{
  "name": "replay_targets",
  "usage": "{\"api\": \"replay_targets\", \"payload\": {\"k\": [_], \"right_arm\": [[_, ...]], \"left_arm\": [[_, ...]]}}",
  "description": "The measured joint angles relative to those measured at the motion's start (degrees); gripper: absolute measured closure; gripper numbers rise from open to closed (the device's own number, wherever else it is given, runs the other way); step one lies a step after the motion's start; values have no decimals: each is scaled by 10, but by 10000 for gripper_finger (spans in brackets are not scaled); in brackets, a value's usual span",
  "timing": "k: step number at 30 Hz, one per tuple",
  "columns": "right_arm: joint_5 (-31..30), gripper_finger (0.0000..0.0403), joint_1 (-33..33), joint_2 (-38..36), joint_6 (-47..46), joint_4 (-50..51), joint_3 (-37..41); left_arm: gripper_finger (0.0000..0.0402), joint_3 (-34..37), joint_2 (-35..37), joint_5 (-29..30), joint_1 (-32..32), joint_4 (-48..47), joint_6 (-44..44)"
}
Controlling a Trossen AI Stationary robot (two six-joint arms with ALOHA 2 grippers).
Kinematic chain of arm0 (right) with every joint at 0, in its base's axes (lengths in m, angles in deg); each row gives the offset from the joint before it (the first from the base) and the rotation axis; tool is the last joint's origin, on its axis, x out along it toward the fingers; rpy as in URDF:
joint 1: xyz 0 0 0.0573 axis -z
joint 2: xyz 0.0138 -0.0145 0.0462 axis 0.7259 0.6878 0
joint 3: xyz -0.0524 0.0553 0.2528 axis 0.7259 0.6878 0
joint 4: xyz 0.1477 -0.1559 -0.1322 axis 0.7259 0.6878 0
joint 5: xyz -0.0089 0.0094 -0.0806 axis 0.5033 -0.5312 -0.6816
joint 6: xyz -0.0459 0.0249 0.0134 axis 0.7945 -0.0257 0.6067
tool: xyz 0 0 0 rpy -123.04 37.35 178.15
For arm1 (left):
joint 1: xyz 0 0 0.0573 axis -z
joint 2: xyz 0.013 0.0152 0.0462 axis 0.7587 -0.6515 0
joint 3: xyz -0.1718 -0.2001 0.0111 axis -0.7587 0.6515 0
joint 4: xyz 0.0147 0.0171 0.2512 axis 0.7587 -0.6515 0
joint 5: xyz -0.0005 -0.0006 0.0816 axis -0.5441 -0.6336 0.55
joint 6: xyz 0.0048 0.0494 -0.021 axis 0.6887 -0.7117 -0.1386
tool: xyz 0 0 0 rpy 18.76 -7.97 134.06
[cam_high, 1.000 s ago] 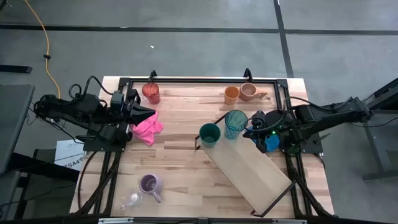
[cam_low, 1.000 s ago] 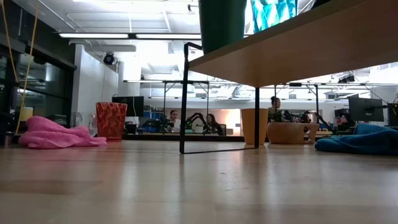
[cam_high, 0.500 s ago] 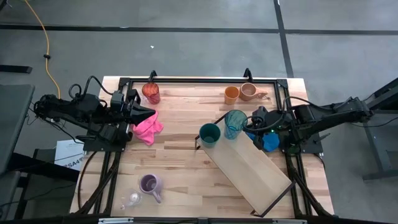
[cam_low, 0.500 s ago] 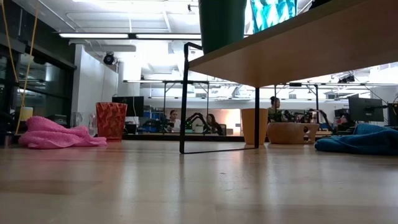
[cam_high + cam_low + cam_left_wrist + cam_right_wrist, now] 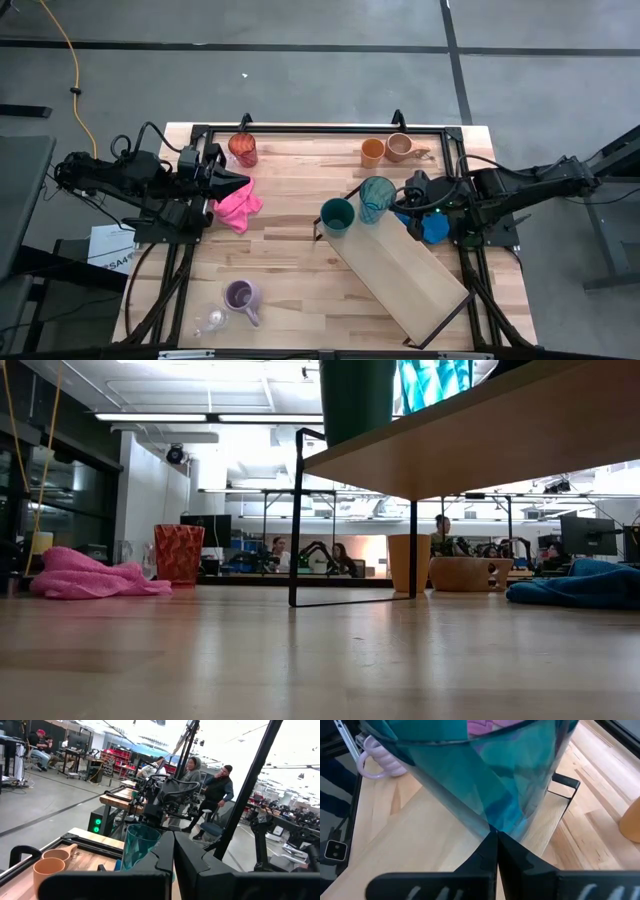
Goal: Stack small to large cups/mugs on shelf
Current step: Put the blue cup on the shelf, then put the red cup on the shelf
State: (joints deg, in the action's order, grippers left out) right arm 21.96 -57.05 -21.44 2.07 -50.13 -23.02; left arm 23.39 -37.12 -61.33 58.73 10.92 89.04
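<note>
Now teal tumbler (image 5: 378, 198) on shelf (image 5: 410, 274), touching clenched, empty right tool (image 5: 401, 207) tips.

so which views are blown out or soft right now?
Left wrist view: ceiling behind the black frame post is blown out white. Low view: ceiling strip lights glare, and the near wooden tabletop is soft. Right wrist view: the translucent teal tumbler fills the picture, too close to be sharp. High view: evenly lit.

Two cups (image 5: 337, 216) stand side by side on the shelf (image 5: 405, 273); two mugs (image 5: 373, 152) near the table's (image 5: 290, 270) far edge.
</note>
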Motion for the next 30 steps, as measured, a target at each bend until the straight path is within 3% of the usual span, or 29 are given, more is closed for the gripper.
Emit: {"api": "replay_targets", "payload": {"k": [8,15,22,30], "right_arm": [[1,403,0,0,13,-16,0],[40,403,0,-5,3,6,0],[65,403,0,-59,-31,41,0],[34,403,0,-150,-41,-78,0]], "left_arm": [[401,0,0,0,0,0,0],[401,0,0,0,0,0,0],[401,0,0,0,0,0,0],[401,0,0,0,0,0,0]]}}
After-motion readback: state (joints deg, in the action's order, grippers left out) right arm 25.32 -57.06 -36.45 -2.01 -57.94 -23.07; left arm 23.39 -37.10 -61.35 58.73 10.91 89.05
